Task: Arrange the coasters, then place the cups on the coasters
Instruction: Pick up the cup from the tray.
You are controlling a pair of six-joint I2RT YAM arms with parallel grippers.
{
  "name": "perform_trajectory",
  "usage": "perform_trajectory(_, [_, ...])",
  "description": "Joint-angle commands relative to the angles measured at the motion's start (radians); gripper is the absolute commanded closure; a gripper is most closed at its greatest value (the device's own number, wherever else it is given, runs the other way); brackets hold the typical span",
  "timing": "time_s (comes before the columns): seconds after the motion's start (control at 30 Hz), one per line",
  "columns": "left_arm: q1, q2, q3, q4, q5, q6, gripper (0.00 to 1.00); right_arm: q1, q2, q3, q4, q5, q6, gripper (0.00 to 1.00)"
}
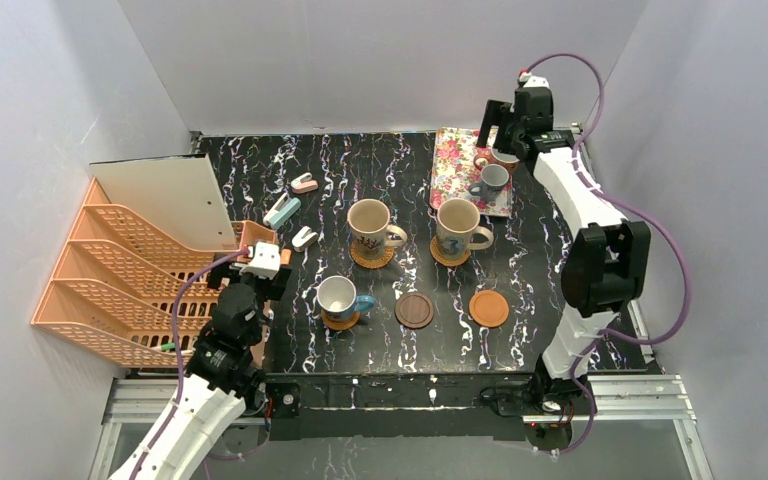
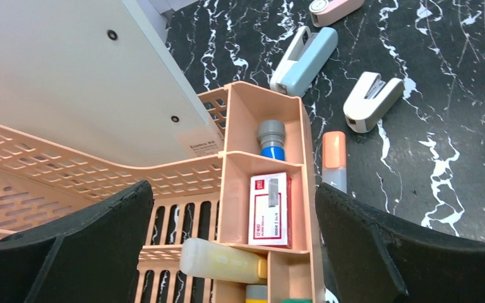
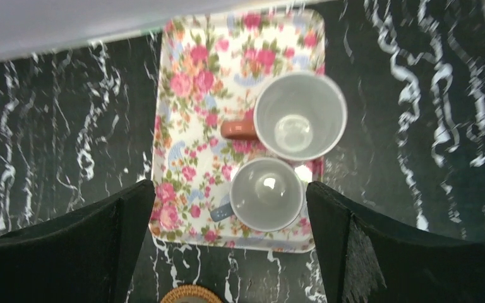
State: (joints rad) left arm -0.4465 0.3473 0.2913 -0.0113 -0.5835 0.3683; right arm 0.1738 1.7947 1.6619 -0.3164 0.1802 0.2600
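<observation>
Cups not yet placed were two, the red-handled cup (image 3: 300,115) and the blue-handled cup (image 3: 266,194), seemingly touching on the tray (image 3: 183,76) at far right. My right claw (image 3: 227,186) hung above them, fingers wide apart. My left claw (image 2: 232,189), also apart, held nothing. Closing on one cup could have knocked its neighbour or dragged the tray. Nearer, the dark coaster (image 1: 414,310) and the orange coaster (image 1: 488,308) lay bare.

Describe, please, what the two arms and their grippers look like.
Both the left arm and the right arm have white shell links joined by bulky black joint housings. A purple cable loops along each. The left gripper and right gripper carry broad, matte black fingers with a rough-textured surface. No markings are legible.
</observation>
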Motion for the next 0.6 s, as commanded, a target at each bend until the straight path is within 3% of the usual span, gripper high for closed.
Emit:
perform_trajectory(0.0, [0.005,-0.042,-0.021,-0.016,0.044,-0.011,0.02,0.004,0.027,0.019,-0.018,-0.043,0.069,0.02])
perform_trajectory(0.57, [0.005,-0.029,-0.037,-0.016,0.042,-0.017,0.02,0.010,0.093,-0.052,0.024,0.056,0.048,0.02])
